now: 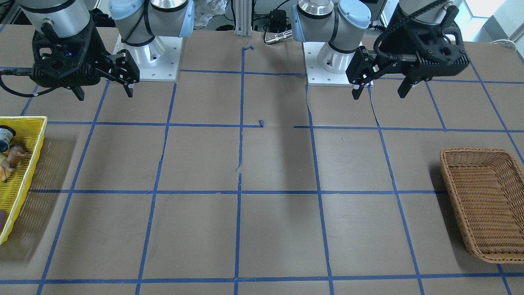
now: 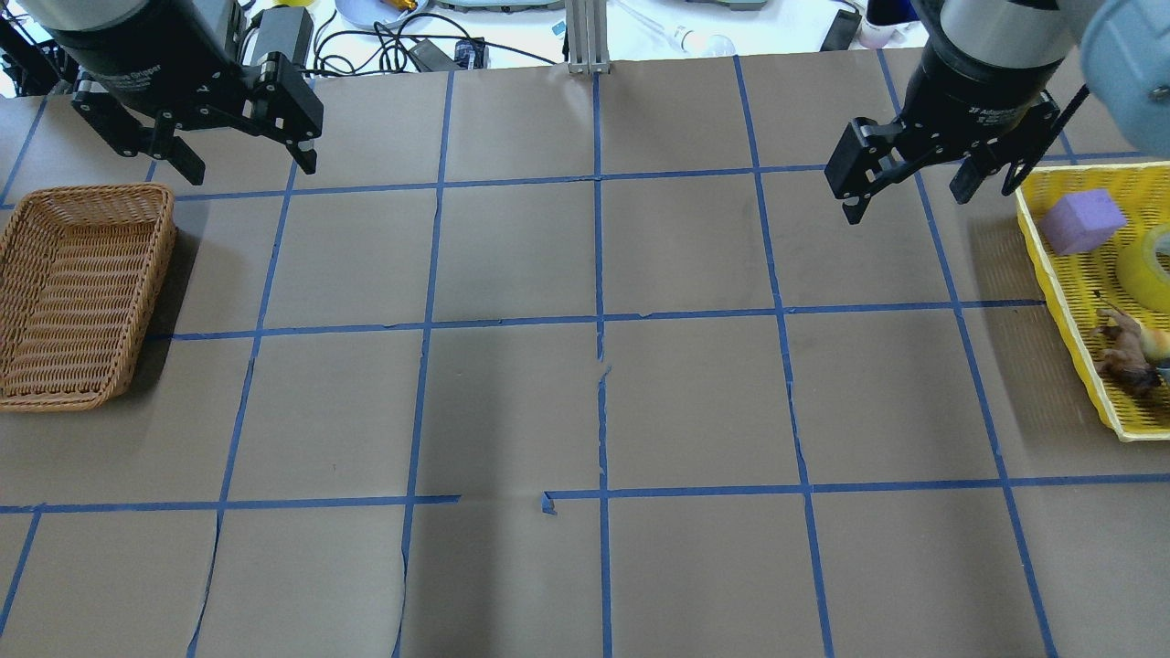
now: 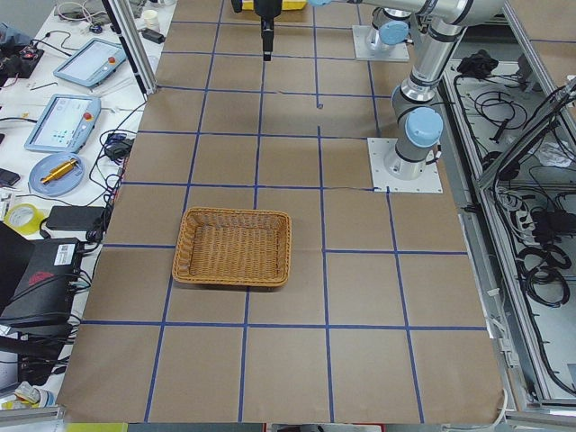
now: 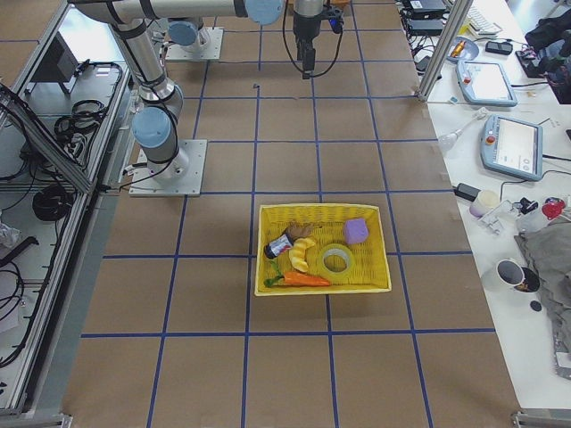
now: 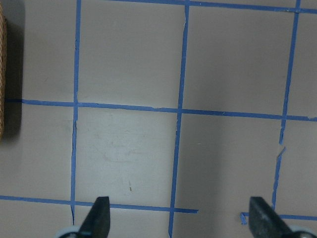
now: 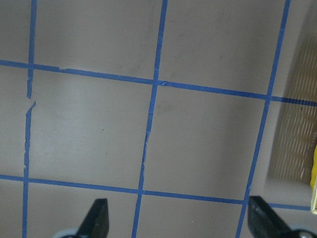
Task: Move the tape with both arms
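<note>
1. The left gripper [image 2: 254,169] hung in the upper left of the overhead view, above the brown paper table [image 2: 512,402]. Its two black fingers were spread wide and held nothing.
2. The right gripper [image 2: 905,206] hung in the upper right of that view, just left of the yellow plastic basket [image 2: 1071,315]. Its jaws were equally wide apart and it held nothing.
3. The tape [image 2: 1150,265] lay inside the yellow plastic basket at the right edge of the overhead view, cut off by the frame. It sat between a purple block [image 2: 1083,222] above it and a toy horse [image 2: 1126,352] below it.
4. In the exterior right view the tape lay at the centre right of the basket with its hole facing up. A carrot [image 4: 303,279] lay along the lower rim to the tape's left.
5. The wicker basket [image 2: 91,190] sat at the left edge of the overhead view, below the left gripper and well apart from the tape.
6. Each wrist view showed two fingertips at the bottom of the frame, with only blue grid tape [image 5: 179,111] and brown paper between them.
</note>
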